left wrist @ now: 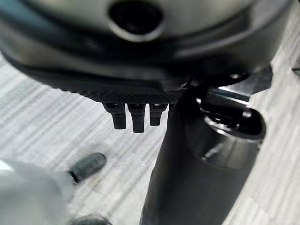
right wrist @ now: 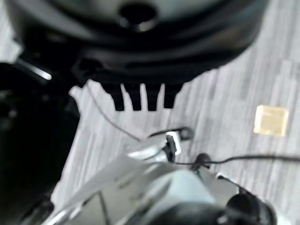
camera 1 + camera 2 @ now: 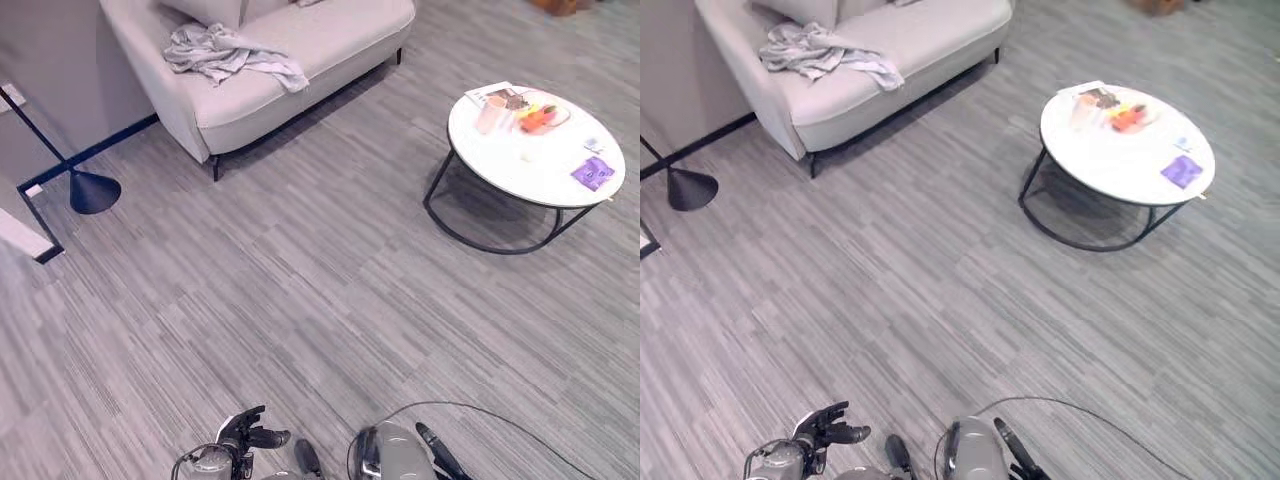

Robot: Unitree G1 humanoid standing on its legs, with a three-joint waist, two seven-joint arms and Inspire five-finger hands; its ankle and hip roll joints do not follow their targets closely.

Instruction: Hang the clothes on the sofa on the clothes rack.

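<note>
the clothes (image 3: 232, 55) lie in a crumpled grey heap on the left end of the sofa (image 3: 330, 40), one edge trailing toward the seat front, well apart from both hands. the left hand (image 3: 250, 432) hangs low at the view's bottom edge with its fingers (image 1: 133, 119) straight and relaxed, holding nothing; the right hand (image 2: 140, 70) also shows straight fingers, empty. the likely trouble is a partial grab: the loose folds could slip or drag off the seat onto the floor (image 3: 300, 300). the floor between robot and sofa is wide open. to the right stands a round white desk (image 3: 520, 165) with small items on it, and a floor lamp's base (image 3: 95, 190) sits left of the sofa; a drifting approach could clip either.
</note>
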